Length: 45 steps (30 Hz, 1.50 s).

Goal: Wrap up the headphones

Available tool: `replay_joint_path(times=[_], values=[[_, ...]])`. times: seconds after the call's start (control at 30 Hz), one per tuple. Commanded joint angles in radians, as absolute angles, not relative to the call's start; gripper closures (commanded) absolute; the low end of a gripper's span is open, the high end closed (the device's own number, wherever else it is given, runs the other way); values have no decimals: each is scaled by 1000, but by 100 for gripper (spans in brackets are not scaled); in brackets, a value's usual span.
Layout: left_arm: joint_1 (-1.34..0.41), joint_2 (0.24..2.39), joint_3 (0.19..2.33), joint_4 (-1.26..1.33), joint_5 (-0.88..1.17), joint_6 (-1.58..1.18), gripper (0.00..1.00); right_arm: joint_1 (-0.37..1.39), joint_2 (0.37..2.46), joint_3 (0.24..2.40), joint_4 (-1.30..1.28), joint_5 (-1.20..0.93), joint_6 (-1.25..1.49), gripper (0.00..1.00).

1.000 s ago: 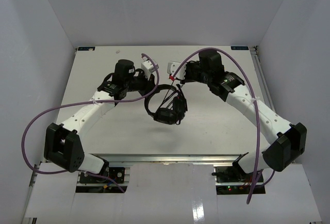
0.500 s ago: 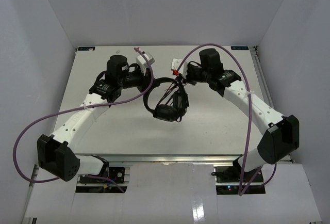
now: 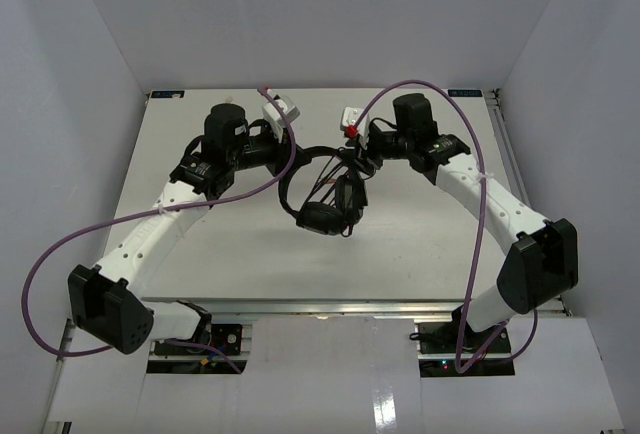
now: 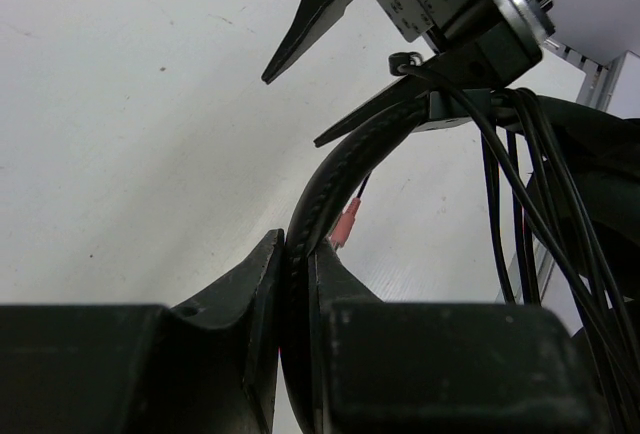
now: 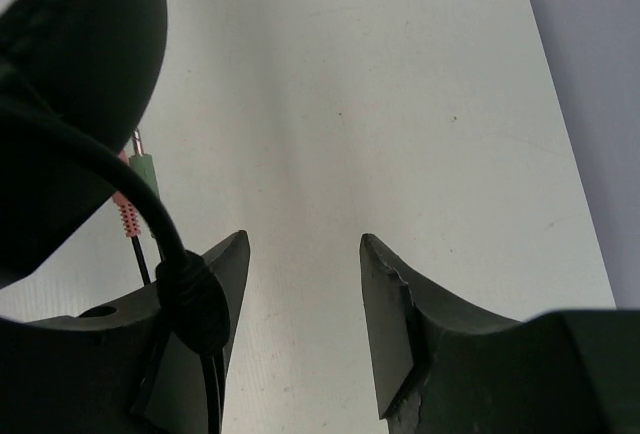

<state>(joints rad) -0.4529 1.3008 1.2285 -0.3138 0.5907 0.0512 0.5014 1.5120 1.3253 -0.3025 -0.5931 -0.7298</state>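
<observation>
Right claw (image 5: 303,242) wider now, beside headphones (image 3: 320,219).

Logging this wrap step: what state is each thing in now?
headphones: held by the headband
left gripper: shut on the headband
right gripper: open, nothing between its fingers
cable: several strands bunched beside the headband
plugs: unplugged, hanging loose

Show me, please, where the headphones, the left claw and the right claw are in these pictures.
headphones (image 3: 322,218): top external view, on the lower ear cup.
left claw (image 4: 296,254): left wrist view, midway between its fingertips, shut on the headphones.
right claw (image 5: 304,244): right wrist view, in the open gap between its fingertips.
</observation>
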Motion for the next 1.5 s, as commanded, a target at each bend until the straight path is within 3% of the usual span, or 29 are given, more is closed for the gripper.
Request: replay_joint_path(times=[0.0, 0.1, 0.2, 0.33, 0.83, 1.47], values=[[-449, 1296, 1272, -275, 506, 41, 100, 475, 1492, 1312, -250, -687, -671, 45], [-449, 1310, 1267, -297, 466, 62, 100, 449, 1471, 1309, -250, -690, -665, 42], [-449, 1318, 1251, -304, 417, 84, 100, 423, 1447, 1296, -253, -675, -664, 23], [-433, 1331, 1223, -293, 407, 93, 100, 388, 1406, 1256, -254, -666, -686, 13], [-364, 1442, 1149, -140, 405, 75, 100, 227, 1269, 1128, -245, -646, -597, 8], [-356, 1859, 1026, 363, 236, -66, 100, 222, 981, 918, -316, -707, -505, 5]])
